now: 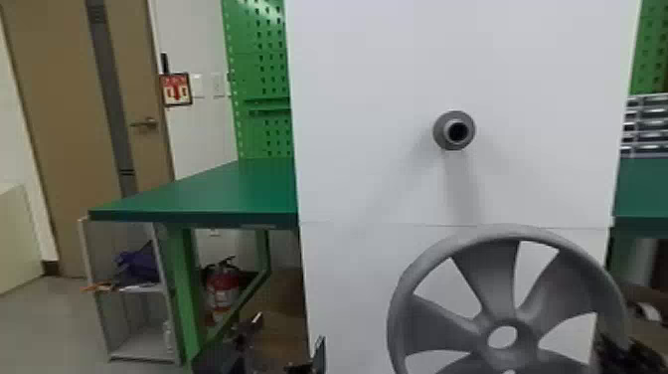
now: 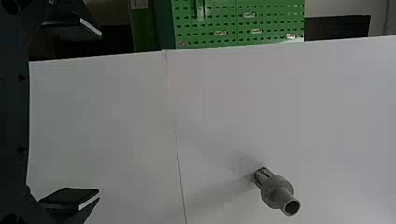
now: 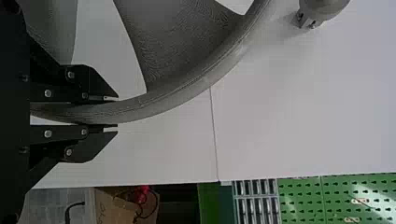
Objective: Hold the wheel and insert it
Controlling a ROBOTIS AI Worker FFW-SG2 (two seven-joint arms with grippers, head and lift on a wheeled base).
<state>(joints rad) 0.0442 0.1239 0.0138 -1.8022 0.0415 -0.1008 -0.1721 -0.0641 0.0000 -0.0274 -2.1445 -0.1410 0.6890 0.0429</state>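
One wheel (image 1: 489, 281), perhaps five-spoked, in right gripper (image 1: 627, 354); one peg (image 1: 453, 131).

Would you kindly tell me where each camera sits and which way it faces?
Head view: on the head, facing forward and down; wheel, white panel, left arm and right arm show.
Left wrist view: on that wrist, facing panel and peg; left gripper shows, jaws open.
Right wrist view: on that wrist, facing the panel; right gripper shows, jaws on the wheel's rim.
Both wrist views share the peg.
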